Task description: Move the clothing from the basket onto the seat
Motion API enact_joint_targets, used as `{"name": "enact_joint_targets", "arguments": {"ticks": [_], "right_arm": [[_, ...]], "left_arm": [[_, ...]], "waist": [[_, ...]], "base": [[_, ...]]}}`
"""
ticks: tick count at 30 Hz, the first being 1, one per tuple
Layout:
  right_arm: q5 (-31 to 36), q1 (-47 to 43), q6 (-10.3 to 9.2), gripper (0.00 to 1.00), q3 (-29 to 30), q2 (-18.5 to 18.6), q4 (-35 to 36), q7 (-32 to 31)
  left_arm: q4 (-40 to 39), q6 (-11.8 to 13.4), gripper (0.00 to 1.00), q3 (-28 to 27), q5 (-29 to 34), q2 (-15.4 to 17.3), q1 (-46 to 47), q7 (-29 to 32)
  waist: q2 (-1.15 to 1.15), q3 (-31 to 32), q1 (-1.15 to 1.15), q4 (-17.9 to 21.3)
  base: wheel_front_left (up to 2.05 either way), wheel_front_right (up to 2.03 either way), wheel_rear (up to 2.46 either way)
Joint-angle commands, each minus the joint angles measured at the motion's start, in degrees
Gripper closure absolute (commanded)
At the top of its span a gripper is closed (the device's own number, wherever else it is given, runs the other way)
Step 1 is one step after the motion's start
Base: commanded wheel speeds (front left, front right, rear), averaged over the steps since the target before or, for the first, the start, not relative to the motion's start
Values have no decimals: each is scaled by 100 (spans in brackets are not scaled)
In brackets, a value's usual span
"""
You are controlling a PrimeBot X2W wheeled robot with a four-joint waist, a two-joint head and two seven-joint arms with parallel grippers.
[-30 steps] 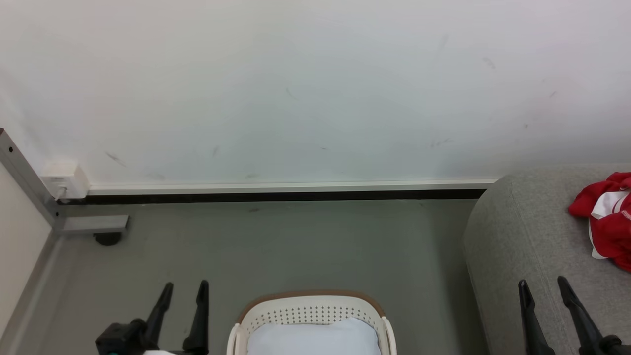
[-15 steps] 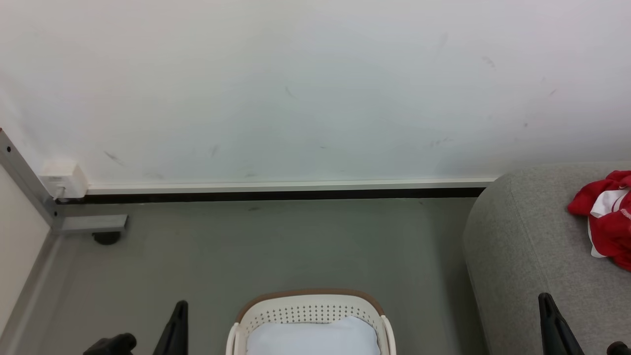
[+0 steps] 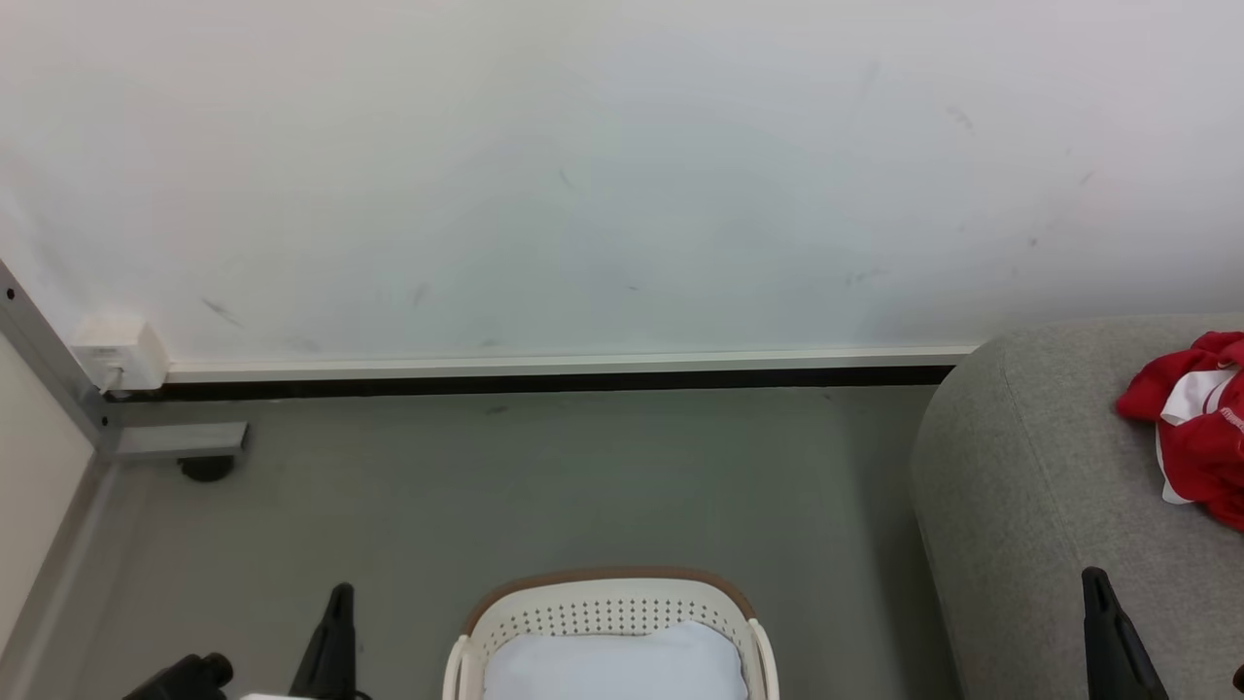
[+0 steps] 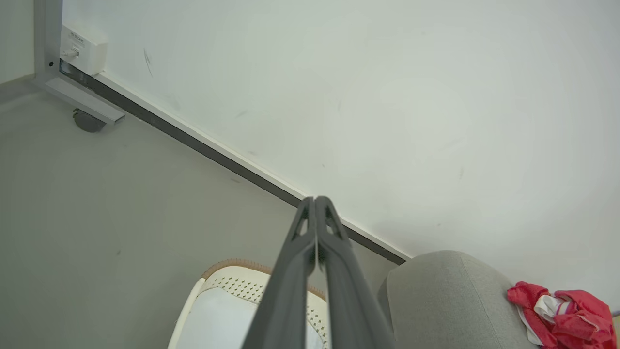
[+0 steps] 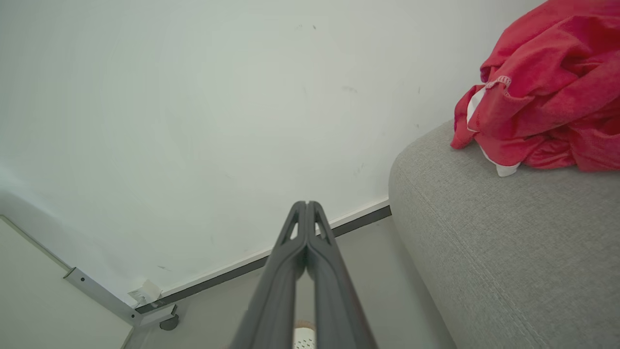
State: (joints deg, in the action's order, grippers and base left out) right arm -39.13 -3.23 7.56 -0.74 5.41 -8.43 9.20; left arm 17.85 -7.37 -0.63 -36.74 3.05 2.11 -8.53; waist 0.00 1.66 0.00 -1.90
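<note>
Our left gripper (image 3: 339,590), at 7 o'clock in the head view, and our right gripper (image 3: 1092,576), at 5 o'clock, have snapped closed within the last second. Where two spread fingers rose on each side, we now show a single dark blade apiece. Both have sunk toward 6 o'clock, the left drifting toward 9 and the right toward 3. Our head camera has tipped slightly, nudging the whole scene toward 11 o'clock.
</note>
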Motion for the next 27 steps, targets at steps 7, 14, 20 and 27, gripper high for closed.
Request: {"name": "enact_joint_targets", "arguments": {"ticks": [7,14,20,27], "right_arm": [[-702,272,-4,100,87,12,-7,-163],[-1437,382,-5,100,158,-6,-91,-356],[-1841,433,-5,100,200,-18,-137,-465],[-2285,505,-6,100,245,-34,-183,-585]], "left_arm": [[-131,-6,100,-94,-712,25,179,189],[-173,-7,100,-175,-1456,20,221,393],[-195,-8,100,-216,-1864,18,244,507],[-222,-10,100,-263,-2318,15,273,630]], "waist": [[0,-13,0,14],[0,-32,0,33],[0,-43,0,44],[0,-56,0,57]], "base": [[0,0,0],[0,0,0],[0,0,0],[0,0,0]]}}
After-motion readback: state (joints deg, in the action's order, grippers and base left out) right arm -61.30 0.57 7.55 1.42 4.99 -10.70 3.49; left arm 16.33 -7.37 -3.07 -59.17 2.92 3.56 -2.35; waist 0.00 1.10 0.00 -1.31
